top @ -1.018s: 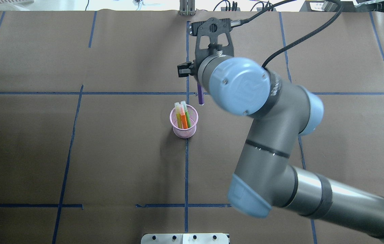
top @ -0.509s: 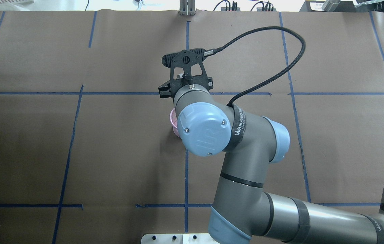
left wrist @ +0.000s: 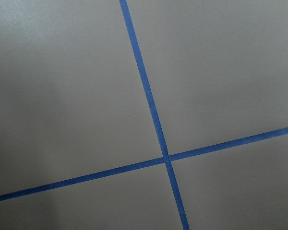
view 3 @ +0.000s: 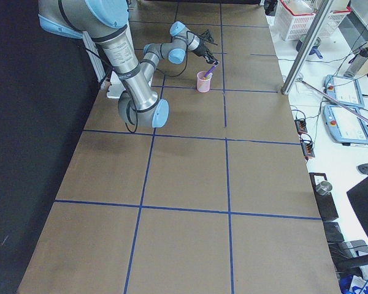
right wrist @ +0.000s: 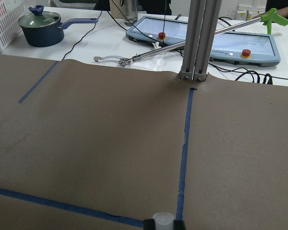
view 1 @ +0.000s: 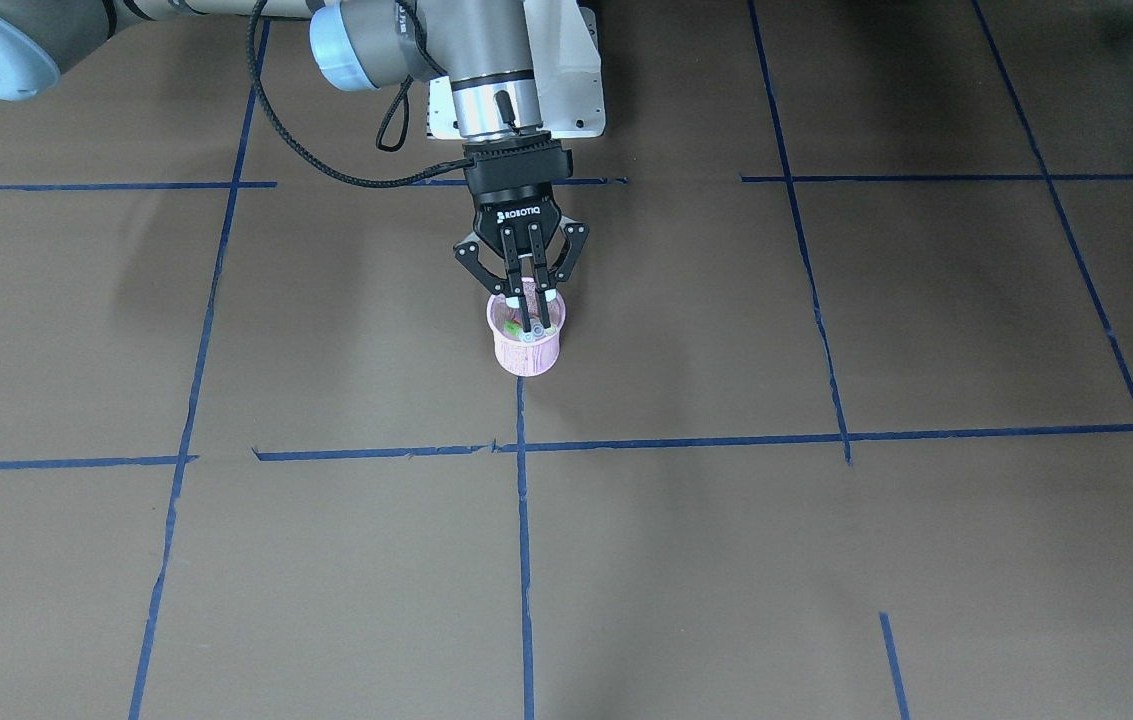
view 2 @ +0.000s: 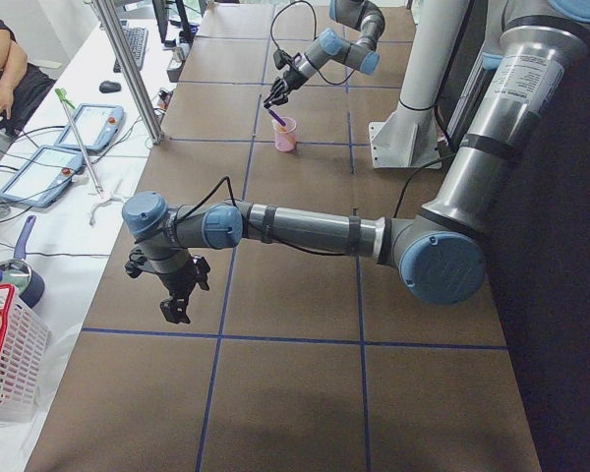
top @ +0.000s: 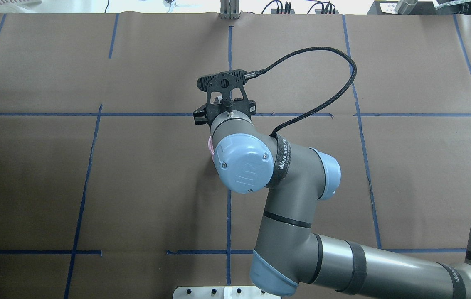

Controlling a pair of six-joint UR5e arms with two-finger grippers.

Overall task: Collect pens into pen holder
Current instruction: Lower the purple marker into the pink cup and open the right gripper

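Note:
The pink mesh pen holder point(view 1: 526, 358) stands on the brown table near a blue tape line. It also shows in the exterior left view point(view 2: 286, 139) and the exterior right view point(view 3: 203, 83). My right gripper point(view 1: 530, 305) hangs tilted above and to one side of its mouth, shut on the purple pen point(view 2: 276, 117), whose lower end is inside the cup. The purple pen's pale cap point(right wrist: 163, 220) shows at the bottom edge of the right wrist view. A bit of the green pen point(view 1: 510, 326) shows inside the cup; the orange pen is hidden. My left gripper point(view 2: 173, 305) hangs far off near the table's left end; it is open.
In the overhead view my right wrist covers the holder except a pink sliver point(top: 210, 144). The white robot base point(view 1: 581, 90) lies behind the cup. My left arm point(view 2: 305, 231) stretches low across the table. A metal post point(right wrist: 197, 38) stands at the far edge.
My right arm swung left and toward the robot, carrying the purple pen from behind-right of the holder to over it. The holder and the pens in it are now hidden beneath my wrist.

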